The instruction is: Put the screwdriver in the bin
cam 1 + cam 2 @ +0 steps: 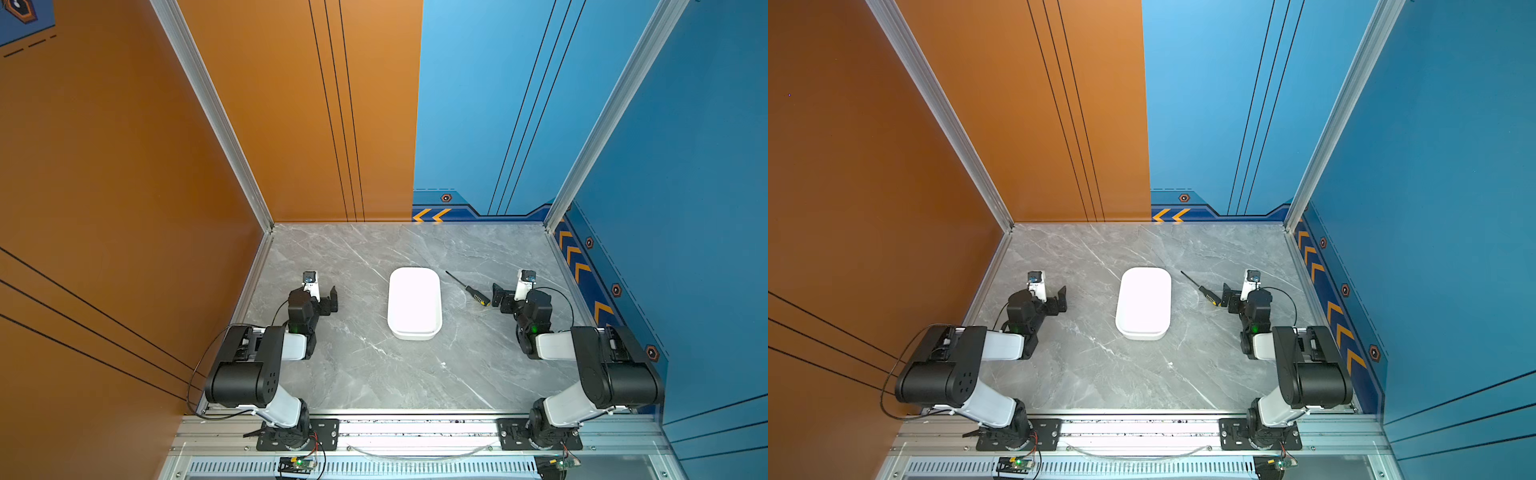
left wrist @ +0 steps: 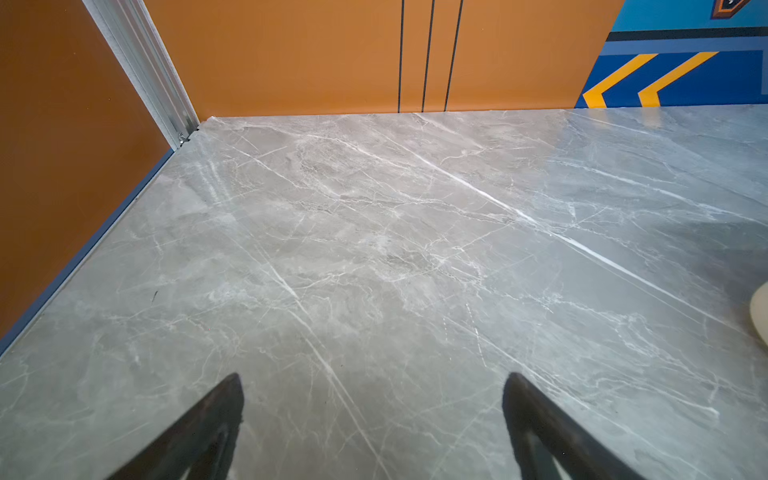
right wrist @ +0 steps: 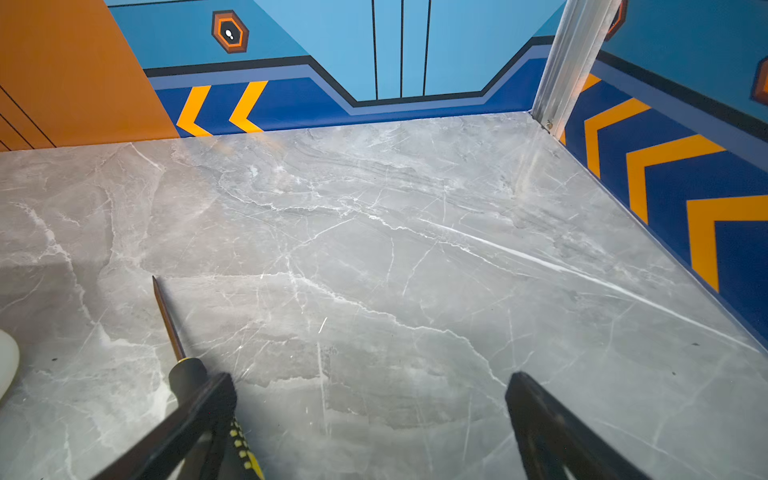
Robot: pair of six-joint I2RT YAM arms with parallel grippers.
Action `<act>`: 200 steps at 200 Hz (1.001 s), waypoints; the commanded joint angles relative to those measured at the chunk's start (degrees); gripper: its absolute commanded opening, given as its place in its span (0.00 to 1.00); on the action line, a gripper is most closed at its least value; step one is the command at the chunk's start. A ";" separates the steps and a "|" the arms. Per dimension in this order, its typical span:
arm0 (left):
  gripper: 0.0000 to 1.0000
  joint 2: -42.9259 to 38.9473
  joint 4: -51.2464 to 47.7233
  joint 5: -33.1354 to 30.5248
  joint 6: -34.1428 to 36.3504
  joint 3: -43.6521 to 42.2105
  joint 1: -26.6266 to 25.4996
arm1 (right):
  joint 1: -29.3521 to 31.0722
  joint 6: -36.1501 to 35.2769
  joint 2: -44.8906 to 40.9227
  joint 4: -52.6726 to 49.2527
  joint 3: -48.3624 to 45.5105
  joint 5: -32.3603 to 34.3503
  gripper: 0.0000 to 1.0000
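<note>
Right now the screwdriver (image 1: 469, 289) lies flat on the desk (image 1: 357, 374), between the bin (image 1: 414, 302) and my right gripper (image 1: 500, 297), handle end nearest me, shaft angled away toward the back. Right gripper's jaws wide, empty; left gripper (image 2: 374, 424) also spread, farther off.

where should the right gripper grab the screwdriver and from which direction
Grip the thick black handle of the screwdriver, coming straight down, fingers across its width. It lies flat and diagonal on the table, tip away from the right gripper; the shaft looks too thin to pinch securely.
</note>
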 commanded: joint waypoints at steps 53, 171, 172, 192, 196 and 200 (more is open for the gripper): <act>0.98 -8.96 -16.17 -0.17 2.58 5.08 -1.36 | -0.05 -0.48 -0.20 -0.87 0.61 0.24 1.00; 0.98 -3.88 -54.61 29.66 -10.50 31.75 -3.57 | 3.19 -12.46 7.49 -93.34 57.51 -14.17 0.91; 0.98 -3.79 -54.74 29.89 -10.50 31.84 -3.64 | 3.33 -12.61 7.95 -94.11 57.97 -14.07 0.91; 0.98 -2.03 -56.55 34.60 -12.01 33.49 -4.04 | 6.11 -15.71 13.41 -101.75 65.22 -11.28 0.90; 0.98 -1.84 -56.62 35.53 -12.36 33.60 -4.18 | 6.52 -15.95 14.26 -102.64 66.13 -11.11 0.90; 0.98 -1.80 -56.70 36.17 -12.72 33.69 -4.29 | 6.81 -16.14 15.17 -103.51 67.06 -11.07 0.90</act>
